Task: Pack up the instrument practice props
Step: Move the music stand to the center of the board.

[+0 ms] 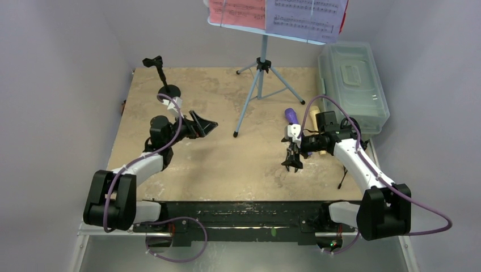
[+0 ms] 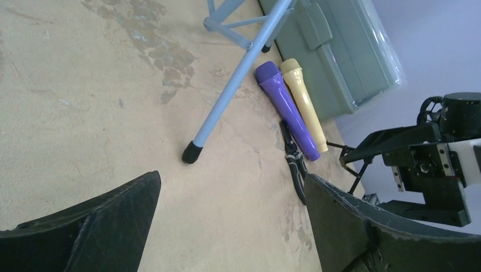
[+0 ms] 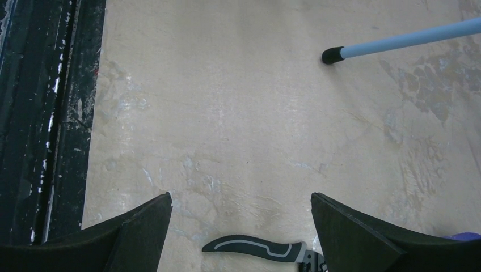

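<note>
The light-blue music desk (image 1: 278,25) stands at the back on tripod legs (image 1: 261,76) and carries a red page (image 1: 235,11) and a white page (image 1: 306,14). The black round-base pole (image 1: 165,85) stands at the back left. The purple microphone (image 2: 286,116) and cream microphone (image 2: 304,107) lie side by side next to the box. A black, grey-striped tripod leg (image 3: 255,248) lies just below them. My left gripper (image 1: 207,122) is open and empty left of the stand. My right gripper (image 1: 294,164) is open and empty, just above that black leg.
The translucent grey-green box (image 1: 353,85) sits closed at the back right of the table. A blue stand leg with a black foot (image 2: 192,152) reaches toward the table's middle. The black front rail (image 3: 45,113) runs along the near edge.
</note>
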Tool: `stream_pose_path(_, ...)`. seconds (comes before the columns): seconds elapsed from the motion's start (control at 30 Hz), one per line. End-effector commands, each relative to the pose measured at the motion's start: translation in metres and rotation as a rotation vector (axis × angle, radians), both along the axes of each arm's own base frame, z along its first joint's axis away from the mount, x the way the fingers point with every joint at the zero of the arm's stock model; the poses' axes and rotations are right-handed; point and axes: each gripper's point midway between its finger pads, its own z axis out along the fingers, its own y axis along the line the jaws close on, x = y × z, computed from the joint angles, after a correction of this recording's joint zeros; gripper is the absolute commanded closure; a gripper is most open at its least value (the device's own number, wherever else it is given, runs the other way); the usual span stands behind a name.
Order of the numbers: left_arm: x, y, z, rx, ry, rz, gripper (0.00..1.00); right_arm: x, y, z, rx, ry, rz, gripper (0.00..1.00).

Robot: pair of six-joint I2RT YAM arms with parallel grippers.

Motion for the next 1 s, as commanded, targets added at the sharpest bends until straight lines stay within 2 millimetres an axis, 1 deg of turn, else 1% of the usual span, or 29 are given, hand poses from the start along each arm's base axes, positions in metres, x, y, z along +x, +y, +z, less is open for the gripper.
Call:
stream_pose_path(0.0,0.003,-0.001,0.017,0.095,-0.097,0.011,0.03,-0.003,0.002,0.001,0.015,-0.001,0.019,0.04)
stream_pose_path(0.13,-0.001,-0.003,0.024,0.114,-0.141,0.013,0.03,-0.002,0.002,0.001,0.018,0.004,0.018,0.04)
stream_pose_path(0.4,-0.014,-0.018,0.035,0.183,-0.228,-0.02,0.01,-0.003,0.002,0.0,0.023,0.01,0.021,0.04)
stream_pose_path(0.57,-0.023,-0.029,0.038,0.21,-0.266,-0.037,0.0,-0.002,0.002,0.0,0.019,0.004,0.02,0.04)
stream_pose_path(0.63,-0.026,-0.037,0.039,0.205,-0.286,-0.051,0.0,-0.002,0.002,0.001,0.018,0.001,0.02,0.04)
stream_pose_path(0.67,-0.027,-0.041,0.043,0.199,-0.308,-0.055,0.0,-0.002,0.002,0.001,0.019,0.0,0.021,0.04)
stream_pose_path(0.77,-0.03,-0.059,0.05,0.192,-0.362,-0.088,0.0,-0.002,0.002,0.002,0.021,-0.006,0.022,0.04)
stream_pose_path(0.87,-0.024,-0.076,0.053,0.209,-0.405,-0.112,0.0,-0.002,0.002,0.003,0.022,-0.007,0.022,0.04)
stream_pose_path(0.97,-0.011,-0.091,0.058,0.237,-0.46,-0.122,0.0,-0.001,0.002,0.002,0.017,-0.011,0.02,0.04)
